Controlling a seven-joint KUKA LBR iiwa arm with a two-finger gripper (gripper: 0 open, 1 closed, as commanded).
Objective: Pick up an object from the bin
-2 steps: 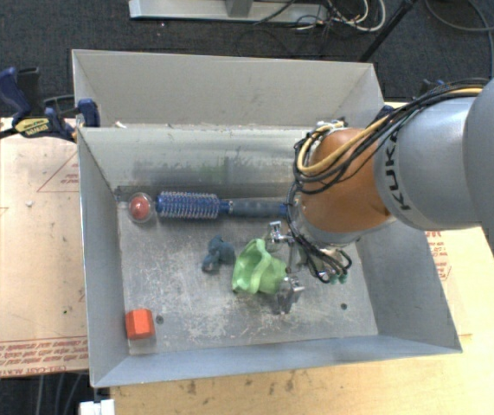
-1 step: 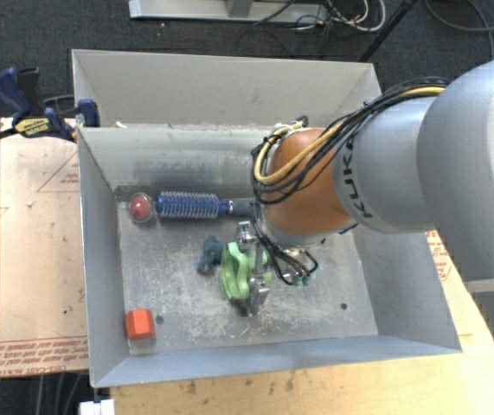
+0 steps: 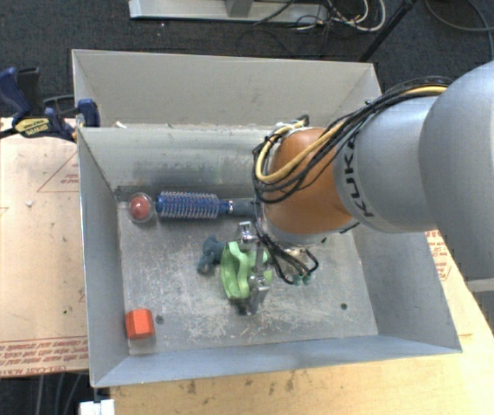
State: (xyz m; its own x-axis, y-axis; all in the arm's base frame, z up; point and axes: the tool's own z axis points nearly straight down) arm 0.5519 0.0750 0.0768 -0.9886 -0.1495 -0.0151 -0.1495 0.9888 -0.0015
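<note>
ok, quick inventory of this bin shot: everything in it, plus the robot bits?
bin: 1, grey metal, centre of view
hairbrush: 1, blue bristle head with a dark handle, lying along the back wall, left of centre
ball: 1, red, back left, just left of the brush head
block: 1, orange-red, front left corner
green thing: 1, bright green, kind unclear, middle of the floor
blue-grey thing: 1, small, kind unclear, just left of the green thing
gripper: 1, metal, down on the right side of the green thing; cannot tell whether it has hold of it
arm: 1, grey, with an orange wrist cover and cables, reaching in from the right
</note>
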